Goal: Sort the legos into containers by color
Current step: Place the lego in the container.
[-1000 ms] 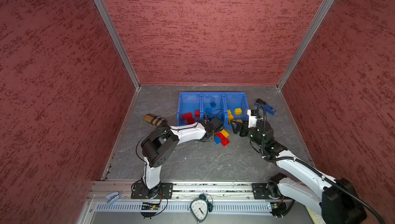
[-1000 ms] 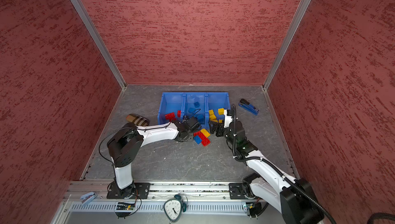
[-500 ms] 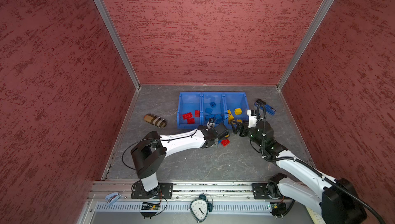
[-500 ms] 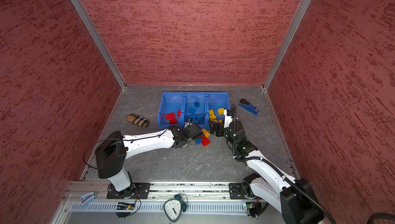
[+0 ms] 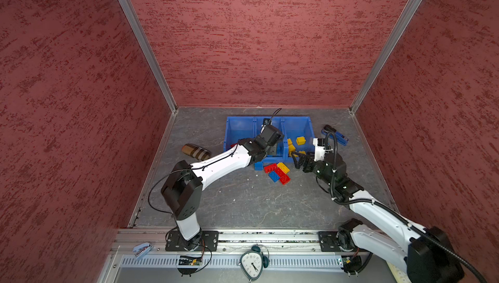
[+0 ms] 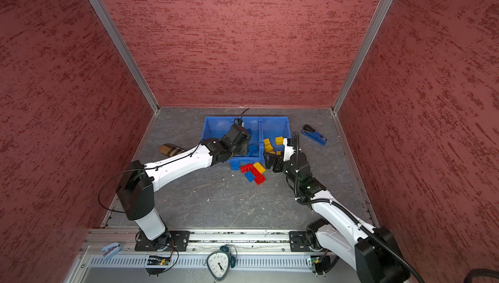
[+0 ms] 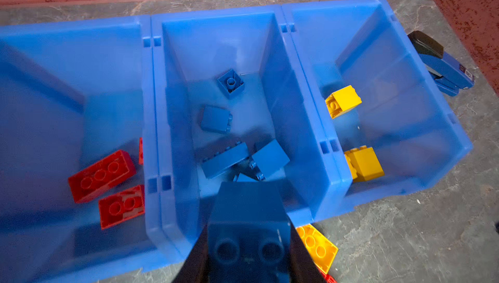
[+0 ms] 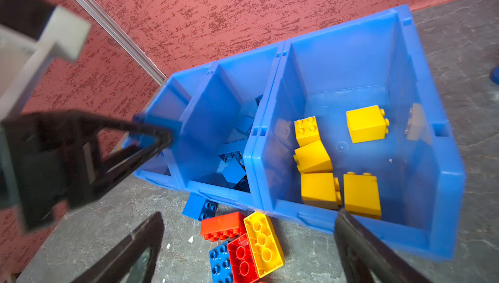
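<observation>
Three containers (image 5: 237, 130); five floor legos (image 5: 280, 173); one in left end effector (image 7: 248, 214)

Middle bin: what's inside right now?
Only blue legos, about five showing, loose on the floor of the middle bin. In the left wrist view the left gripper and the blue brick it holds cover the bin's near end.

Red textured walls (image 5: 256, 38) w/ alu corner posts (image 5: 140, 38), grey marbled floor (image 5: 243, 200).

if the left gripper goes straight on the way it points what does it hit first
Most likely the heap of blue plastic bricks in the middle blue plastic bin. The left gripper, shut on a blue studded brick, aims down into it, though depth is hard to judge.
</observation>
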Available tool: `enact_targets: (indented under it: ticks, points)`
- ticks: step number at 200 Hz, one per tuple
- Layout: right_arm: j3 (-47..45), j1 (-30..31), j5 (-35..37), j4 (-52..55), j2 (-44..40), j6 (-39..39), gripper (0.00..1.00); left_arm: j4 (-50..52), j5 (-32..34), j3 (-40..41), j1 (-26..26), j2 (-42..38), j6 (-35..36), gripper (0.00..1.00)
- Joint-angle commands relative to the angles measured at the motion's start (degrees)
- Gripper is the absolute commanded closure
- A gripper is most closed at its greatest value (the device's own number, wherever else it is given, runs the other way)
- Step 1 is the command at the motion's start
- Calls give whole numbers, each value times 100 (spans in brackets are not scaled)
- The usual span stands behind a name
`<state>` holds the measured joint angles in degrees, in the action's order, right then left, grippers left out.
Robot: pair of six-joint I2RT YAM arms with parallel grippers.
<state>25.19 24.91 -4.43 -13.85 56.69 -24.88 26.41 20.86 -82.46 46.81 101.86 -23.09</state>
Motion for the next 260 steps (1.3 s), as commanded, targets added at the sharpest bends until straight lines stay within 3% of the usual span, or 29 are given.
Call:
enact_targets:
  ticks: [1, 51, 78, 82, 90, 99, 113, 161, 209, 241, 260]
  points:
    - [100, -21, 159, 29, -122, -126, 1, -108, -156, -472, -49, 536, 484, 100]
    - [122, -23, 217, 151, -123, -156, 1, 751, -134, -1636, -285, 1883, 166, 100]
    - [102, -21, 197, 172, -114, -188, 1, 874, -552, -1910, -433, 2203, -75, 98]
    - [100, -21, 194, 167, -103, -199, 1, 897, -590, -1945, -444, 2239, -101, 94]
    - [96, -21, 183, 156, -99, -209, 1, 969, -631, -2038, -453, 2293, -132, 74]
    - [92, -21, 171, 154, -88, -227, 1, 1021, -689, -2111, -454, 2329, -105, 59]
    - [82, -21, 144, 154, -62, -244, 1, 992, -694, -2108, -432, 2279, -57, 43]
    - [178, -15, -292, 441, 207, 139, 1, 676, -876, -1698, -314, 1538, 98, 19]
    - [314, 185, -562, 1079, 625, 625, 2, -405, -236, -167, 33, -117, 226, 1]
    - [347, 525, -204, 1351, 967, 623, 11, -663, 395, 762, 67, -982, 70, 1]
    - [411, 646, -358, 1328, 1375, 698, 16, -655, 594, 1136, 12, -1318, -67, 0]
